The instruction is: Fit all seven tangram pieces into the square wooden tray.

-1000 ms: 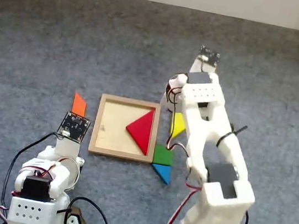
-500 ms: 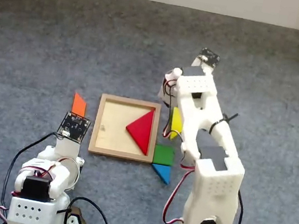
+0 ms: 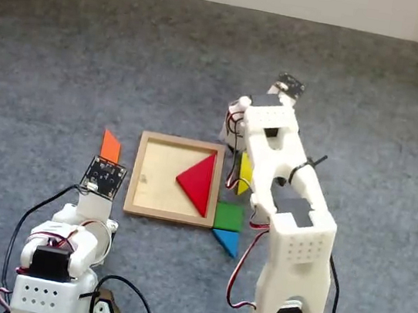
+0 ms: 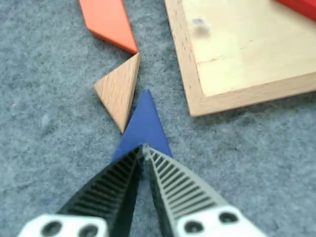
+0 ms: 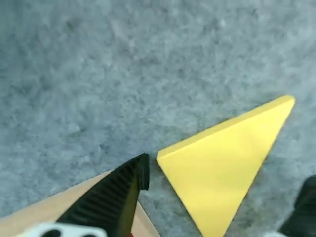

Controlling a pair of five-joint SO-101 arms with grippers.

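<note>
Square pale-wood tray on grey carpet holds a red triangle. Right gripper, spread wide, straddles a smooth yellow triangle right of it. Left gripper, ribbed fingers pinched together, empty, by a dark-blue triangle near-left

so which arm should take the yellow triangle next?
Right, probably. The right end effector is open, straddling the yellow triangle, next to the tray. The left end effector is shut at the blue triangle on the tray's other side.
</note>
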